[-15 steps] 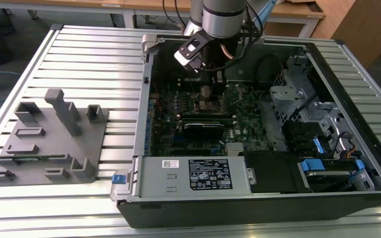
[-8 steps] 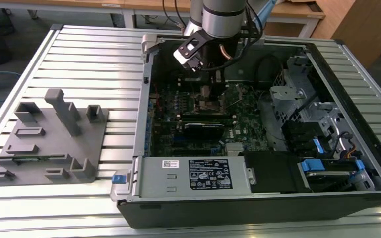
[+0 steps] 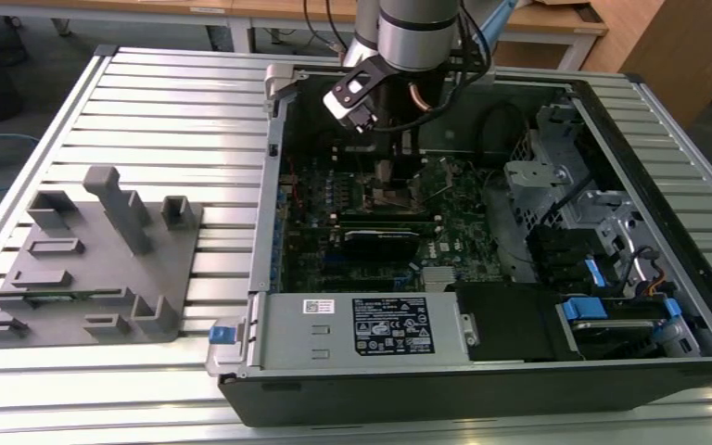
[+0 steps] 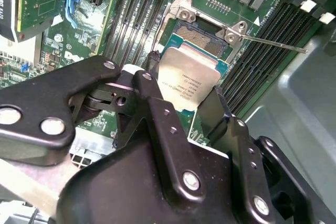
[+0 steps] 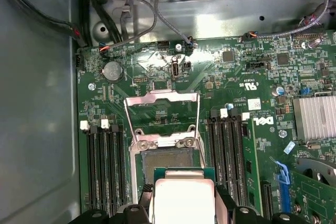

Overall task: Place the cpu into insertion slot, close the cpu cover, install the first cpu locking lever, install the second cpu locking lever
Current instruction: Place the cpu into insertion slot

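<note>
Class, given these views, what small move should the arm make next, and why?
Probably shift the cpu further over the insertion slot: the gripper holds it, it overlaps only one edge of the slot, and the cpu cover stands open.

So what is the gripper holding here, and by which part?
The gripper holds the cpu by two opposite side edges, one finger on each, close to the open insertion slot.
</note>
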`<state>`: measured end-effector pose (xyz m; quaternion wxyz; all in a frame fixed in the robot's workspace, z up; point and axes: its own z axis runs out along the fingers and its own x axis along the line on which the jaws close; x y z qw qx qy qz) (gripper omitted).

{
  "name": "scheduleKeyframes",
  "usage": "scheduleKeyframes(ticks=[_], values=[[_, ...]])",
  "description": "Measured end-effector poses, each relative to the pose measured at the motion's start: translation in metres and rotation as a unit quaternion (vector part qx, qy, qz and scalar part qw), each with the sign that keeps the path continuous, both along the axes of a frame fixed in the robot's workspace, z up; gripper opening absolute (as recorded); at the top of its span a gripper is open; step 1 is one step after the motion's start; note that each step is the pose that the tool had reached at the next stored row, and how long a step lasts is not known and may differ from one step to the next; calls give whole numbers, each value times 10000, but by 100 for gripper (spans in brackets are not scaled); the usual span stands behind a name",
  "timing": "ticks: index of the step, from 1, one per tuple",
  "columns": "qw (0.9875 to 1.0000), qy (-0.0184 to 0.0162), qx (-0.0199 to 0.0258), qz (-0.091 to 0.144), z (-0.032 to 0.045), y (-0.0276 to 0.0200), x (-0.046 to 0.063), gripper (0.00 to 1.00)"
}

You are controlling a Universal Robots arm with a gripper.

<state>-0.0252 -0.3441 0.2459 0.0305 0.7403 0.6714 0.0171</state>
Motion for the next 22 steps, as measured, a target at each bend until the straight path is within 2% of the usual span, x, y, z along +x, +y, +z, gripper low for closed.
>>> scheduleKeyframes(ticks=[5,12,16,22], values=[[10000,0,0,28,-18,9,8,54],[9989,0,0,470,-74,10,15,54],[9986,-3,0,533,-145,11,15,54],[9986,-3,-1,536,-152,11,15,54]])
